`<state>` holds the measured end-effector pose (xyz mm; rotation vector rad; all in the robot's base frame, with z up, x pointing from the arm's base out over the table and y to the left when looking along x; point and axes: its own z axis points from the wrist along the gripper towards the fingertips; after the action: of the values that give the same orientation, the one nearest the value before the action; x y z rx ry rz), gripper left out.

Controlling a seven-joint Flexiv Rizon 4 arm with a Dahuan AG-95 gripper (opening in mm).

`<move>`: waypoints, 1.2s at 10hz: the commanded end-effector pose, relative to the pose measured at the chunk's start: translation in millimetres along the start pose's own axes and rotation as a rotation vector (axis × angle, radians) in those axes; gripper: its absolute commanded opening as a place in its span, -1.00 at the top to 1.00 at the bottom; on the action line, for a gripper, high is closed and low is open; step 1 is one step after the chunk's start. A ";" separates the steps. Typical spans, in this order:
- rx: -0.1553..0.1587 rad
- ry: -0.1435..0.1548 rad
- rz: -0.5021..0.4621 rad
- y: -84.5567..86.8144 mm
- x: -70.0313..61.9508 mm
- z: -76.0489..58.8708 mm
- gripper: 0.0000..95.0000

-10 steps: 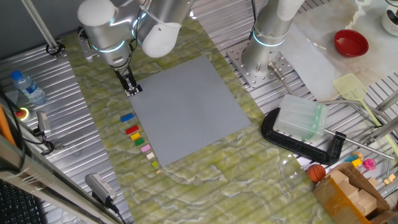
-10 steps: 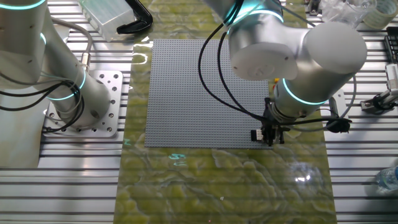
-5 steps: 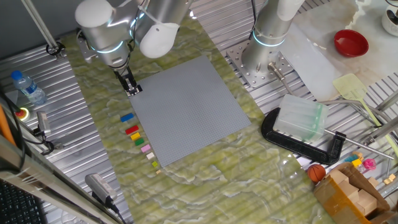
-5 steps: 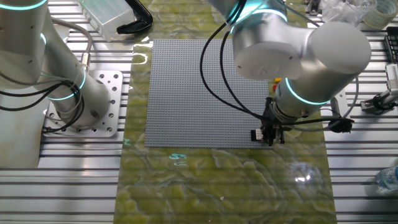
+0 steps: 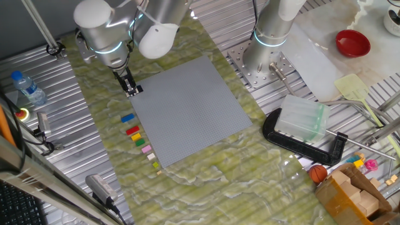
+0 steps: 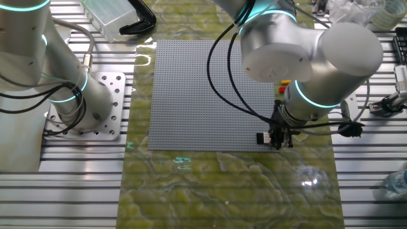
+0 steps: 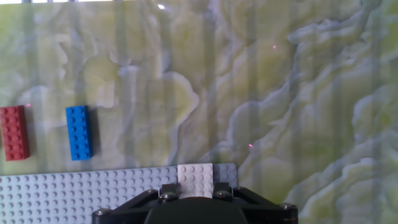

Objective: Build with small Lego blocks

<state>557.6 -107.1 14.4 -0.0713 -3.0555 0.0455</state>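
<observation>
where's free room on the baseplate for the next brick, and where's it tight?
Nearly the whole grey baseplate is bare, from the corner by the gripper across to the black clamp side. Tight spots: that corner, where a white brick sits under the fingers, and the mat strip along the brick row.

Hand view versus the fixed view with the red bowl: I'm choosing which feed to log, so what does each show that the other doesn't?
Only the hand view shows a white brick on the grey baseplate corner, just ahead of the camera. Only the fixed view shows the whole brick row, including the green brick and pink brick, plus the gripper at the plate's corner. Both show the blue brick and red brick.
</observation>
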 end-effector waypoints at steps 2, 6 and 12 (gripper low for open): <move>-0.025 0.015 0.001 -1.2 -1.4 8.1 1.00; -0.026 0.031 -0.007 -0.4 0.5 1.5 1.00; -0.025 0.049 -0.012 1.9 0.6 0.6 1.00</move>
<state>555.8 -105.4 14.8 -0.0552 -3.0067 0.0071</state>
